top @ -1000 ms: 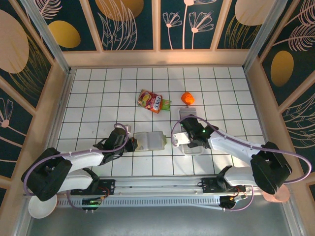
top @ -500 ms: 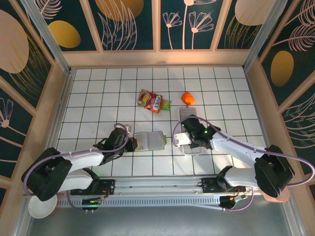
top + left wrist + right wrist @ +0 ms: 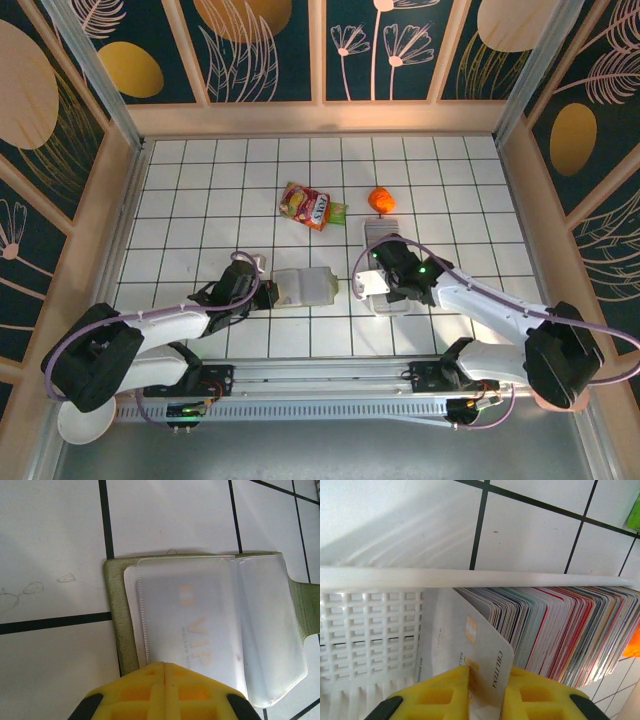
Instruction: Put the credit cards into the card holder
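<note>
The right gripper is nearly closed on one pale card at the end of the cards in the white tray, and the open holder lies to its left, mid-frame, long side left to right, with the closed left gripper at its far end.

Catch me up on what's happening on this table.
The right tool has one card between its fingers, at the end of the credit cards packed on edge in the white tray; whether it grips yet is unclear. The left tool, shut, sits at the edge of the open card holder, whose clear sleeve already shows a VIP card.
</note>
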`<state>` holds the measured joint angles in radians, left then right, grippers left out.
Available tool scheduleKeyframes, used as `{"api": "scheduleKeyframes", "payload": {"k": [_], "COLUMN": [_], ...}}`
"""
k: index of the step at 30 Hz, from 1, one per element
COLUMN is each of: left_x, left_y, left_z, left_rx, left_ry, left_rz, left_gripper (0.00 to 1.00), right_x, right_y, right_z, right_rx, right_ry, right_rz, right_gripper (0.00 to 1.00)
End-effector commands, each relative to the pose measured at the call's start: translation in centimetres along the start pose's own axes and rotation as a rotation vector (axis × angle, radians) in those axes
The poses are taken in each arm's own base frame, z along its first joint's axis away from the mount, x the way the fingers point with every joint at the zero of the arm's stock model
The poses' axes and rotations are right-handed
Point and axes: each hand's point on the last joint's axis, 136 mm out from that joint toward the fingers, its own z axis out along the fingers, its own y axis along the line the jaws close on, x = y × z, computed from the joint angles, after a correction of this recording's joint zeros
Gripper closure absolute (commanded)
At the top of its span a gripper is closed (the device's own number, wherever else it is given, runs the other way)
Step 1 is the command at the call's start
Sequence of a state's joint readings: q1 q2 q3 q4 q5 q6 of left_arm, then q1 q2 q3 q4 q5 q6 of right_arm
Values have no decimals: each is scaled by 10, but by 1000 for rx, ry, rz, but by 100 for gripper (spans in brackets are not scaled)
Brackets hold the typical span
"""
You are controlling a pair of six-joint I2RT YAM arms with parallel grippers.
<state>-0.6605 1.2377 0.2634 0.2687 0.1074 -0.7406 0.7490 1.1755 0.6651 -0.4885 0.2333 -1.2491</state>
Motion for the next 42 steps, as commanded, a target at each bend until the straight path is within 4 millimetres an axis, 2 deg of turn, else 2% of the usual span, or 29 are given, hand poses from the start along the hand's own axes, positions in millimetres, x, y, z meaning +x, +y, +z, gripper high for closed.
{"api": "scheduleKeyframes", "payload": {"k": [1,4,10,13,16,19,22,25,27,30,33,37,40,42], "left_x": [7,6,-3,-10,-19,-28,-38,-49,-56,-60,-56,-46,-39,-34], "left_y": [1,-1,-6,-12,-19,-26,-35,-44,-47,-49,-47,-34,-21,-15], "left_z": [-1,-1,-5,-9,-15,-19,-24,-30,-33,-32,-24,-14,-9,-6], "left_rx": [0,5,3,15,30,38,52,76,83,78,65,22,-24,-39], "left_ry": [29,28,10,-13,-44,-65,-81,-118,-145,-152,-123,-88,-77,-66], "left_rz": [-3,-4,-8,-17,-22,-24,-20,-26,-27,-28,-29,-42,-49,-56], "left_gripper": [99,99,99,99,98,98,98,97,96,96,98,100,100,100], "right_x": [-4,-7,-19,-29,-38,-47,-56,-72,-87,-102,-116,-138,-153,-160], "right_y": [-14,-9,-2,4,8,2,-14,-45,-68,-105,-115,-104,-91,-82], "right_z": [-10,-14,-27,-39,-54,-73,-93,-112,-124,-135,-127,-97,-69,-53], "right_rx": [63,46,23,-11,-38,-12,39,119,154,190,101,-136,-314,-377], "right_ry": [-17,-34,-66,-96,-122,-163,-213,-310,-406,-542,-618,-658,-635,-611], "right_rz": [18,18,19,38,58,91,163,349,512,903,1234,1601,1763,1804], "right_gripper": [83,84,93,100,100,100,100,100,100,100,100,100,100,100]}}
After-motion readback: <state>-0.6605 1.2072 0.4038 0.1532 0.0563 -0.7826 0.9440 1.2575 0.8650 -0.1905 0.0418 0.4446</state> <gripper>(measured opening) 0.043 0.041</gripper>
